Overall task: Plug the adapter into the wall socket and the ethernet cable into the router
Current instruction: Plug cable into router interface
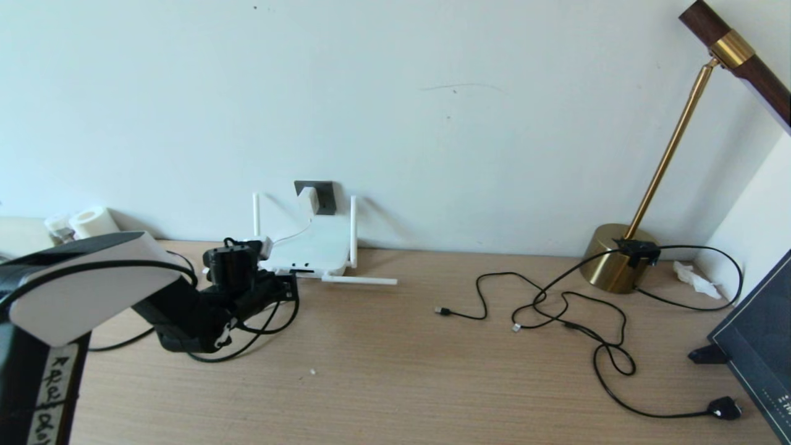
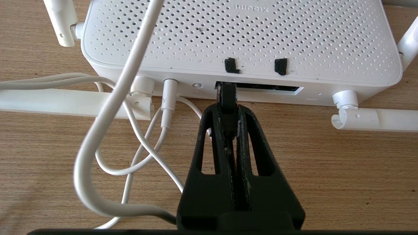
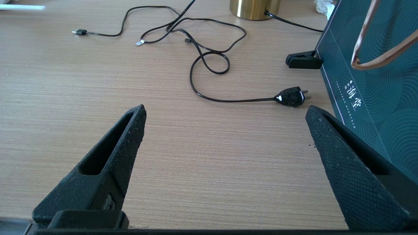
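Note:
The white router [image 1: 315,247] lies flat against the wall, below the dark grey wall socket [image 1: 324,196]. The white adapter [image 1: 305,199] sits on the socket, and its thin cord runs down to the router. My left gripper [image 1: 287,289] is at the router's near edge. In the left wrist view the left gripper [image 2: 227,109] is shut on the black plug of the ethernet cable [image 2: 227,96]. The plug's tip is at the left end of the router's [image 2: 241,32] dark port row. The ethernet cable [image 1: 272,332] loops under the arm. My right gripper [image 3: 225,111] hangs open above bare table.
Thin black cords [image 1: 556,303] lie tangled at the right, ending in a small black mains plug [image 3: 290,97]. A brass lamp [image 1: 615,256] stands at the back right. A dark bag [image 3: 369,98] stands at the right edge. White cords [image 2: 98,137] lie left of the gripper.

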You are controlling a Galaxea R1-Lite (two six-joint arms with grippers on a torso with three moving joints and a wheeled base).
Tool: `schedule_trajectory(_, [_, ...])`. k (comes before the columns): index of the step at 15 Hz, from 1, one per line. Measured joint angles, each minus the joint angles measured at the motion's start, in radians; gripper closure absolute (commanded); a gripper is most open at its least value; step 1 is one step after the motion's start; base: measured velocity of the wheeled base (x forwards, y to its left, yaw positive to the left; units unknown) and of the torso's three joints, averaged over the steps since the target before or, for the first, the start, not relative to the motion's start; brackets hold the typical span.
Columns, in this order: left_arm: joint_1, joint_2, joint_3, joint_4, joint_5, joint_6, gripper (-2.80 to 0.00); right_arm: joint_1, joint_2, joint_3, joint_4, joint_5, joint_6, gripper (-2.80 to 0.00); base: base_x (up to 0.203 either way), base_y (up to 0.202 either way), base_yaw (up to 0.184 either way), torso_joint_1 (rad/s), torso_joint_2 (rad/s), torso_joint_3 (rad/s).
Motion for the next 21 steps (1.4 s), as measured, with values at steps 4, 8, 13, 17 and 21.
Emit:
schedule_trajectory(4, [-0.001,0.002,-0.002,0.002,0.0,0.0,0.0,0.0,0.0,0.0,0.0,0.0,0.0,-2.8,0.0,0.0,0.0,0.0,0.0,0.0])
schedule_trajectory(8, [0.0,0.011,-0.009,0.001,0.001,0.0,0.0,0.0,0.0,0.0,0.0,0.0,-0.001,-2.8,0.0,0.0,0.0,0.0,0.0,0.0])
schedule_trajectory(13, [0.0,0.015,-0.009,0.001,0.001,0.0,0.0,0.0,0.0,0.0,0.0,0.0,-0.001,-2.8,0.0,0.0,0.0,0.0,0.0,0.0])
schedule_trajectory(17, [0.001,0.017,-0.009,0.001,0.001,0.0,0.0,0.0,0.0,0.0,0.0,0.0,-0.001,-2.8,0.0,0.0,0.0,0.0,0.0,0.0])
schedule_trajectory(21, [0.001,0.017,-0.01,0.003,0.001,0.0,0.0,0.0,0.0,0.0,0.0,0.0,0.0,-2.8,0.0,0.0,0.0,0.0,0.0,0.0])
